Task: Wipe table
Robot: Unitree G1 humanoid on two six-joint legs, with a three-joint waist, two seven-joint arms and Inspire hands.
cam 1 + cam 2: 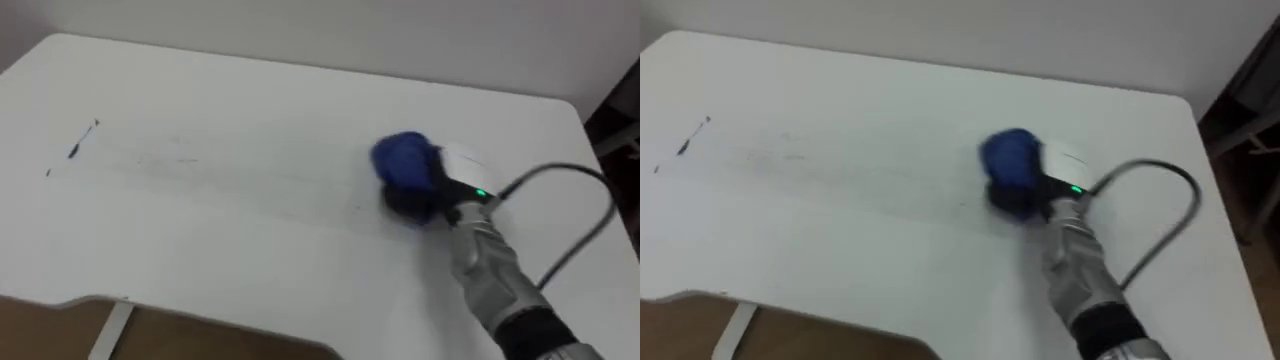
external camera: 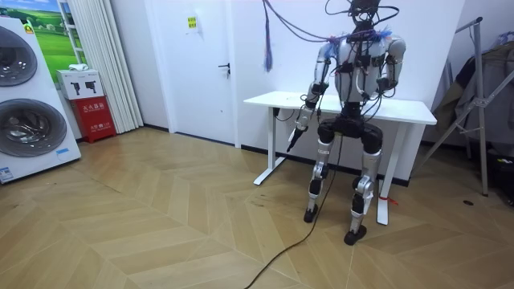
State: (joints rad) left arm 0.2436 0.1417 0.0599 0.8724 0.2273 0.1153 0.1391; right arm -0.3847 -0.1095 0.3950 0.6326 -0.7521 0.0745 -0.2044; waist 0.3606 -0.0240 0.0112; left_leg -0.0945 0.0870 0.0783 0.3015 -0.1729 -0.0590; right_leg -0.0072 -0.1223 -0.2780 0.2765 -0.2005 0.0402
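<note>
Right hand (image 1: pixel 418 197) rests on blue cloth (image 1: pixel 402 160) atop white desk (image 1: pixel 250 240); fingers hidden, grip undeterminable. Dark marks (image 1: pixel 74 150) lie well apart, left.

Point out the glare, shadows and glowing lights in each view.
Left eye view: even light on the table, no glare or hard shadow; a green light glows at the wrist of the right robot hand, which holds the cloth. Right eye view: the same. Room view: faint sheen on the floor; the left robot hand hangs beside the table.
</note>
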